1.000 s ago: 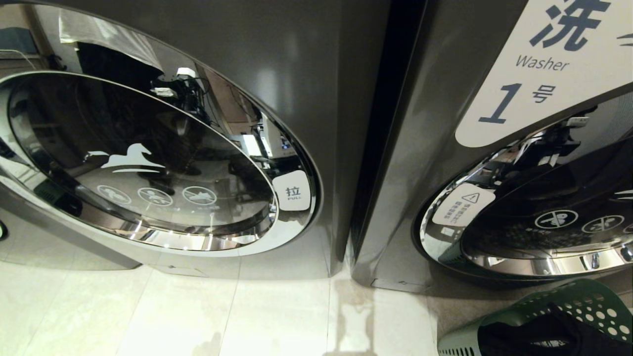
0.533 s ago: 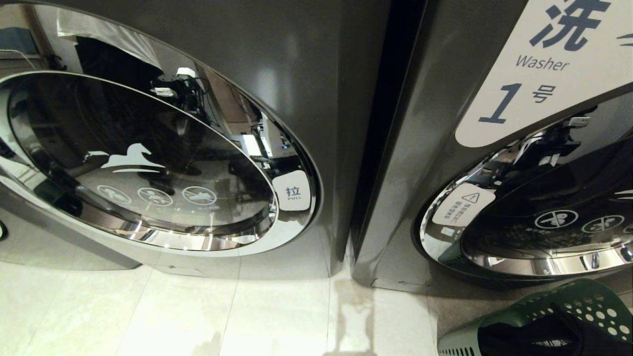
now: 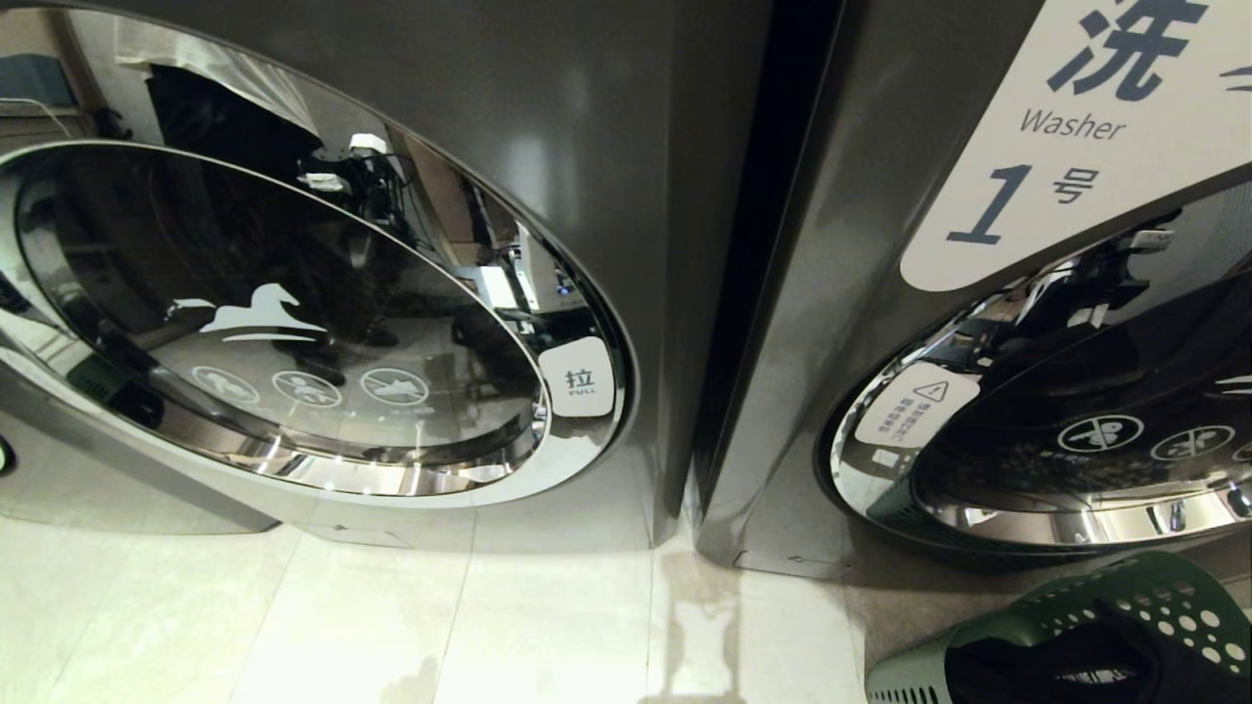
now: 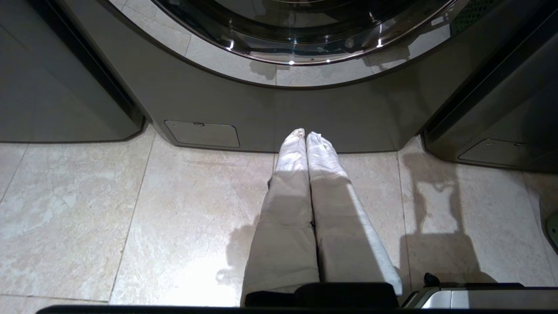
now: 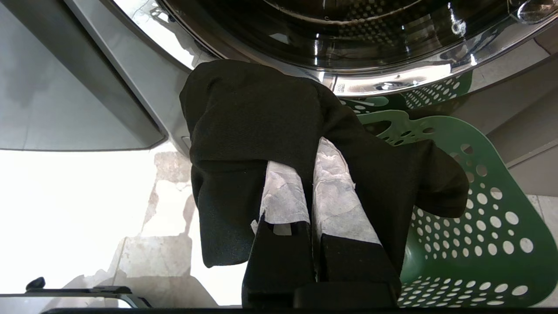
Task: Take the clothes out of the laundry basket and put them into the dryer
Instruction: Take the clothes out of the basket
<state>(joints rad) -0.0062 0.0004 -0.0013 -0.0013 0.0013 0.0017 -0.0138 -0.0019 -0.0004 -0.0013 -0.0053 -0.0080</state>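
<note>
Next to nothing altered over the last second: same framing in the head view, both machine doors shut as before, at most a slight shift in the outline of the black garment [image 3: 1056,660] at the rim of the green laundry basket [image 3: 1144,587], low on the right. Right gripper [image 5: 312,165] closed tight, cloth-wrapped fingers [image 5: 283,196] pressed together, garment draped over and around the tips; tips themselves hidden under the fabric, so a pinch judged likely rather than confirmed. Garment hanging just above the basket [image 5: 471,209], close in front of the lower rim of the machine marked with the washer sign [image 3: 1076,127]. Left gripper [image 4: 306,136] also closed, fingers together on nothing, low over the tiled floor [image 4: 130,218] before the base of the left-hand machine, idle. Left-hand machine taken as the dryer [image 3: 293,313]: round door closed, pull tab [image 3: 580,377] on the door ring's right side untouched. Meaning for the task: pick apparently done, carry barely begun, nothing loaded yet. Dryer door shut, so no place to put the garment until opened; free left gripper best placed for that. Risk: loose drape sliding off the fingers during the swing across, or a trailing edge snagging on the basket's holes.
</note>
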